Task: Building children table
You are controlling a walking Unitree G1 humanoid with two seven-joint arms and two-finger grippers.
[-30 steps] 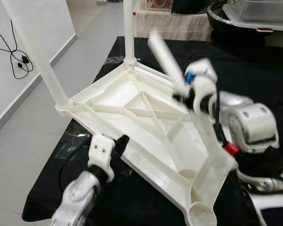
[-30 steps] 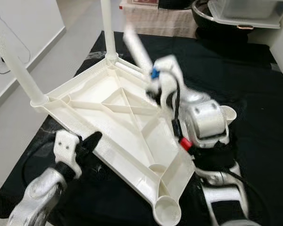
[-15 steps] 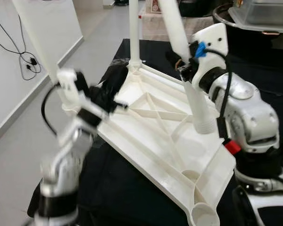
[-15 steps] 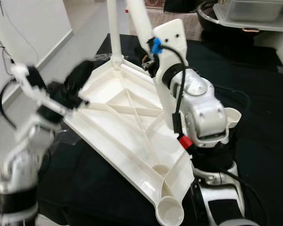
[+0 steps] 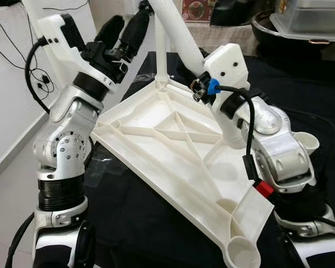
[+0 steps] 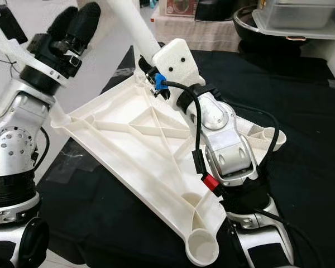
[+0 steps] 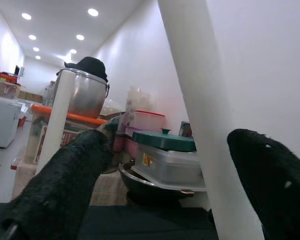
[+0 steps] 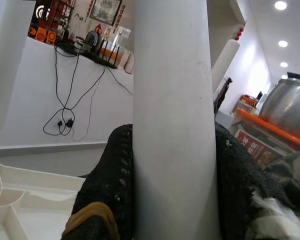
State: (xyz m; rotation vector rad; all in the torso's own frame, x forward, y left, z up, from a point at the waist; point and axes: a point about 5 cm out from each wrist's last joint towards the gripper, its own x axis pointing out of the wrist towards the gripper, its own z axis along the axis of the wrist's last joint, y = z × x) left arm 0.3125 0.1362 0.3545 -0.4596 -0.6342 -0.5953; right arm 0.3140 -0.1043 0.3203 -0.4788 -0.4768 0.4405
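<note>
The white plastic tabletop (image 5: 173, 139) lies upside down on a black-covered surface, its ribs facing up. One white leg (image 5: 162, 56) stands upright in the far corner socket. My right gripper (image 5: 196, 84) is shut on another white leg (image 8: 172, 100), holding it tilted above the tabletop with its upper end leaning to the left. My left gripper (image 5: 123, 28) is raised high over the left side and open. In the left wrist view a white leg (image 7: 205, 100) stands in the gap between its fingers (image 7: 65, 185), which are not closed on it. The near corner socket (image 5: 243, 257) and the right corner socket (image 5: 301, 142) are empty.
Pots and lidded plastic containers (image 5: 307, 22) crowd the back right, on and beside a cloth-covered stand (image 5: 212, 28). A black cable (image 5: 30, 84) hangs on the white wall at the left, above bare floor. The black surface drops off at its left edge (image 5: 100, 162).
My left arm swung up from the tabletop's front edge to high on the left. The right gripper carried its leg up and leftward, now steeper over the far corner.
</note>
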